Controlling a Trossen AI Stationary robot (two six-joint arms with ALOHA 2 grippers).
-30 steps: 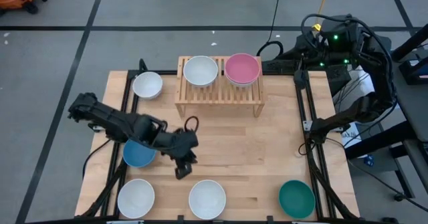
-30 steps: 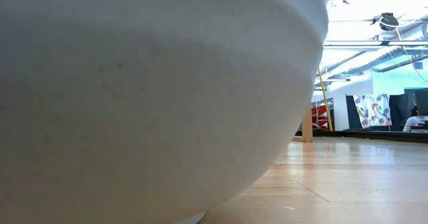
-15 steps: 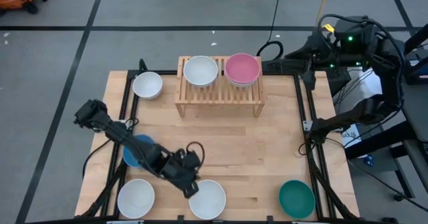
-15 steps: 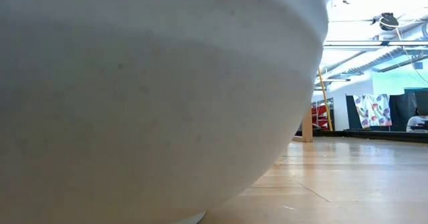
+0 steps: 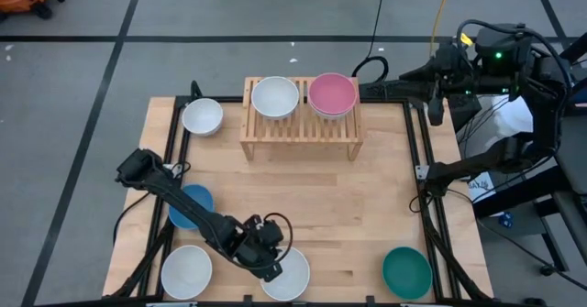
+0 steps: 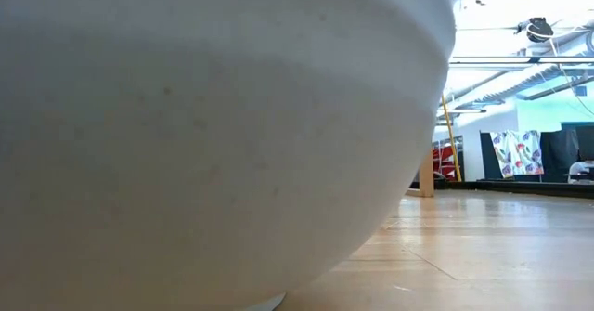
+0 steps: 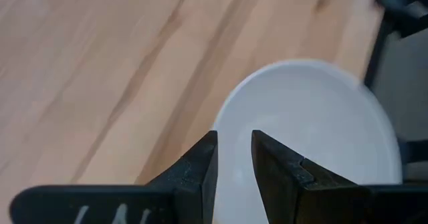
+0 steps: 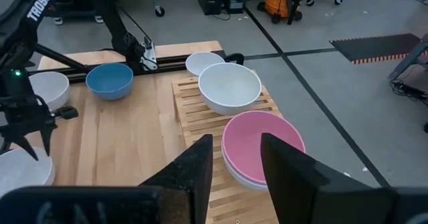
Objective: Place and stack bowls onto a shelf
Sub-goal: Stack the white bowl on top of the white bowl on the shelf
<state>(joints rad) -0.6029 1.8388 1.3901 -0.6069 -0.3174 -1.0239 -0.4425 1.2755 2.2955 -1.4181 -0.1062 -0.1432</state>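
My left gripper (image 5: 269, 267) (image 7: 234, 138) is open with a narrow gap and stands over the left rim of the near-centre white bowl (image 5: 292, 278) (image 7: 314, 127), which fills the low view (image 6: 204, 135). The shelf (image 5: 301, 130) carries a white bowl (image 5: 275, 96) and a pink bowl (image 5: 332, 93); the pink one sits nested in another white bowl (image 8: 251, 178). On the table rest a far-left white bowl (image 5: 202, 116), a blue bowl (image 5: 194, 202), a near-left white bowl (image 5: 186, 270) and a green bowl (image 5: 406, 272). My right gripper (image 5: 434, 105) (image 8: 235, 140) waits open beyond the far right corner.
Bare wooden tabletop (image 5: 367, 206) lies between the shelf and the near row of bowls. Black frame rails (image 5: 424, 197) run along the table's left and right sides. Cables and equipment (image 5: 514, 169) sit off the right edge.
My left gripper has swung from beside the blue bowl toward the table's near edge and now hangs over the near-centre white bowl. The right arm has drawn back toward the right, away from the table. No bowl has moved.
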